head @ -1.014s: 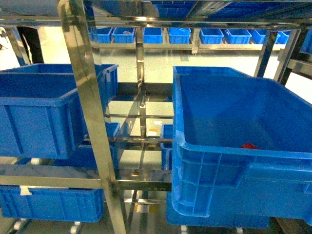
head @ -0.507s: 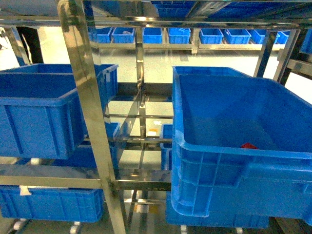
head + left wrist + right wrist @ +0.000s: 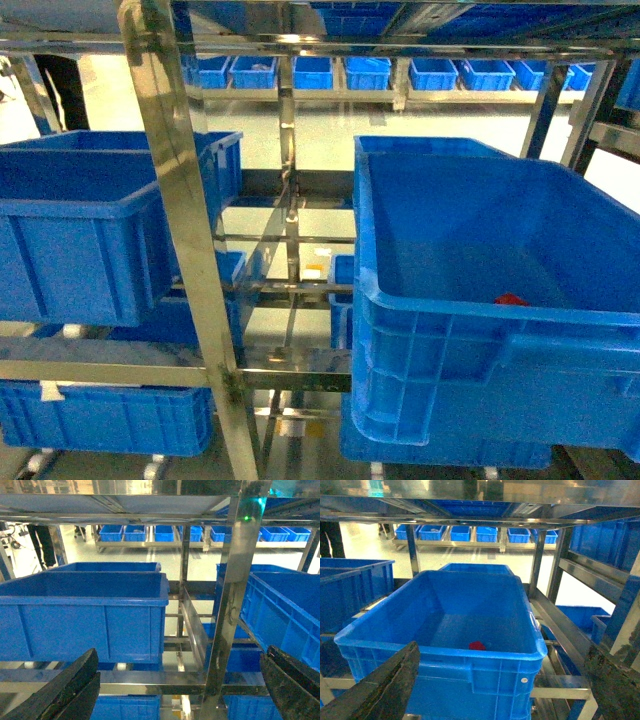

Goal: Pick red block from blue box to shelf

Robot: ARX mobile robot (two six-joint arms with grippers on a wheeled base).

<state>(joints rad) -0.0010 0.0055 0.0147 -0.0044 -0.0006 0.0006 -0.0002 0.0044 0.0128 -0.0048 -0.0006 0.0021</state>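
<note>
Steel shelf (image 3: 185, 250) racks fill the frame; the block (image 3: 477, 645) lies low in the box (image 3: 445, 652), centre of my right wrist view. Both my hands, left (image 3: 175, 690) and right (image 3: 495, 690), gape wide and empty. Reaching in, I could clip the box's tall near wall or nudge the block away.

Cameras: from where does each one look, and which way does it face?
Head: on the robot, facing forward and down at the blue box; no arm shows.
Left wrist: faces the left box; open left gripper frames it.
Right wrist: looks into the blue box at the red block; open right gripper. Head and right wrist share the block.
</note>
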